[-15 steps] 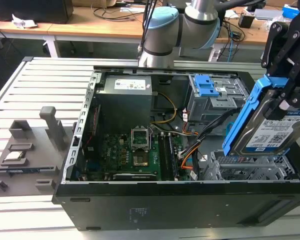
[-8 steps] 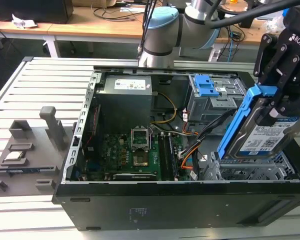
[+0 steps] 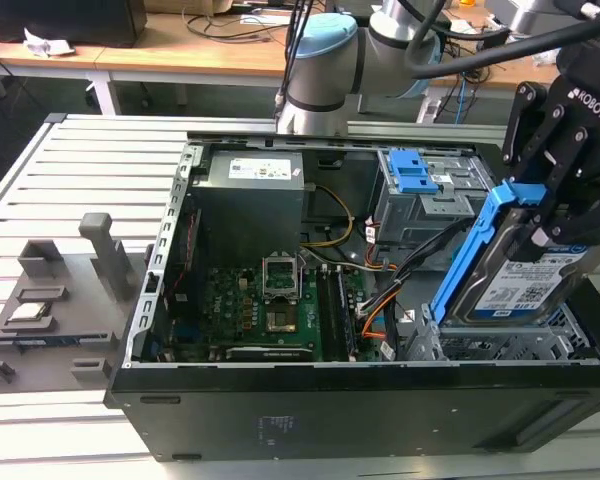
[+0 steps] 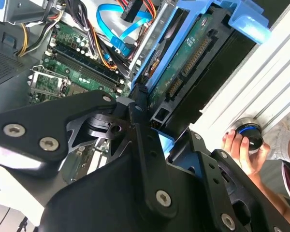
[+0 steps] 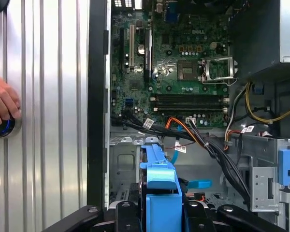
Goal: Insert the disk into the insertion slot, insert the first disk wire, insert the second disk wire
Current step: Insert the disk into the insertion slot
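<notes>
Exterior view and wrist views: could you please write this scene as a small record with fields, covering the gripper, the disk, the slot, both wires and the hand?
gripper: gripper shut on the disk's blue carrier
disk: disk tilted, lower end at the insertion slot, not yet seated
slot: insertion slot, at the exterior view's right of the computer case
first wire: first disk wire lying inside the case
second wire: second disk wire curving in a loop
person: hand on a round button
</notes>
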`<act>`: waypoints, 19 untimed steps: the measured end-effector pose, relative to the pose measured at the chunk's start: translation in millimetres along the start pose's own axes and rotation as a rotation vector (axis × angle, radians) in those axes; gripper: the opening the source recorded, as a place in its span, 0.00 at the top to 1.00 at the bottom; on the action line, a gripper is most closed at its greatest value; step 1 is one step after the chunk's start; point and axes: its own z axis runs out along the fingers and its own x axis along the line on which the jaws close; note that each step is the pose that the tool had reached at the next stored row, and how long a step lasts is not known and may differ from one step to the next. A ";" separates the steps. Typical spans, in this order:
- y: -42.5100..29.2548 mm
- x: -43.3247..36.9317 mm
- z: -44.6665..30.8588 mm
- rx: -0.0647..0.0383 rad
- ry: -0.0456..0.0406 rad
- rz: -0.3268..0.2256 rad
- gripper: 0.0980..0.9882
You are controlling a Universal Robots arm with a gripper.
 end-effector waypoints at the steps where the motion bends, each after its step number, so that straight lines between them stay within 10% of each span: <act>1: -0.1 0.0 2.9 0.000 0.0001 0.000 0.70; 19: -1.6 -0.2 39.1 0.000 0.0003 0.000 0.70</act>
